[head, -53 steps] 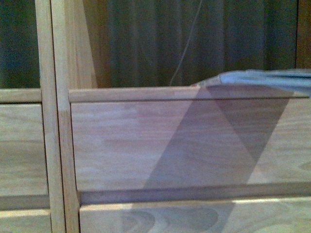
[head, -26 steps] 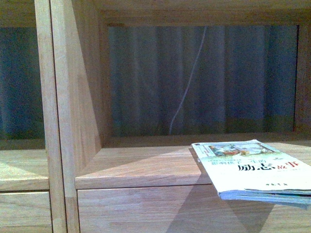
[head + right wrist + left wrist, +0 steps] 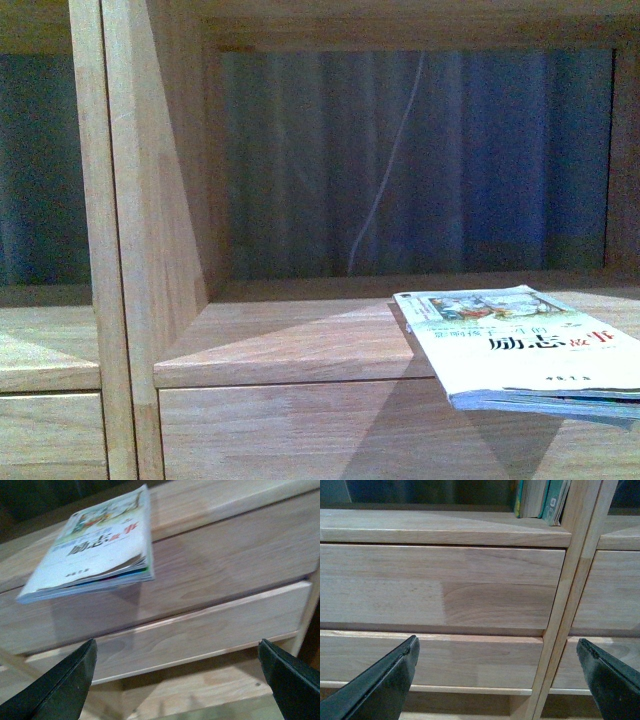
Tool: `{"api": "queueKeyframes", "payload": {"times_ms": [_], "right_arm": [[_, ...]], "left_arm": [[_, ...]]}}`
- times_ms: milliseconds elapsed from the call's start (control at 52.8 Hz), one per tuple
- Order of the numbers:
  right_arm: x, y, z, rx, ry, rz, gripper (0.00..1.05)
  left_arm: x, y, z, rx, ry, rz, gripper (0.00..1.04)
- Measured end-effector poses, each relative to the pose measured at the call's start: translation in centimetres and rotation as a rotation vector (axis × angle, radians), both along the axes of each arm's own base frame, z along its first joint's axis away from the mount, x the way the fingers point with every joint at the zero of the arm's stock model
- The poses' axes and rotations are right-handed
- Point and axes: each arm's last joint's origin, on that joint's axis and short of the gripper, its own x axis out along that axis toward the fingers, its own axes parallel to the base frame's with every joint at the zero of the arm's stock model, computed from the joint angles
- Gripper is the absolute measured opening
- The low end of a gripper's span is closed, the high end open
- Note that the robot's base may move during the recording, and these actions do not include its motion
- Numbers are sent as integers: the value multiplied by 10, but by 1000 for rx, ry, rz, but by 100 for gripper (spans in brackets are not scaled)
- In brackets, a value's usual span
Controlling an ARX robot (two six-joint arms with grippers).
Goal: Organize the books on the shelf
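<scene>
While both jaws gape wide, book (image 3: 90, 550) overhangs shelf (image 3: 290, 345), apart from right jaws.

Book (image 3: 520, 345) lies flat on the floor of the shelf (image 3: 280, 345) cubby just R of the upright divider (image 3: 115, 250), toward the cubby's R side, near end sticking out past the front edge & over the drawer front (image 3: 300, 430) below. Behind the open back hang a curtain (image 3: 480, 160) & a cable (image 3: 385, 170). Left wrist view: standing books (image 3: 540, 497) in a cubby above two stacked drawer fronts (image 3: 440, 587), right beside a post (image 3: 570, 580); right gripper (image 3: 176, 645) sits in front of & below the flat book.
</scene>
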Motion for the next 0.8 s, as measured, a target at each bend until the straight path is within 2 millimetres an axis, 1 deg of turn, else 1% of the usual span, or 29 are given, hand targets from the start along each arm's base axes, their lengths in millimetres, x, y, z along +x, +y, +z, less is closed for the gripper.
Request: {"api": "queueKeyframes", "payload": {"times_ms": [76,189,360,568,796], "right_arm": [[6,11,8,113,59,67,98],[14,23,14,251,135,144,98],[28,40,22,417,198,192,98],[42,60,30,541,234,207,98],[61,78,30,649,283,195,98]], "left_arm": [[0,0,0,0,0,0,97],[0,0,0,0,0,0,97],[0,0,0,0,0,0,97],[0,0,0,0,0,0,97],[0,0,0,0,0,0,97]]}}
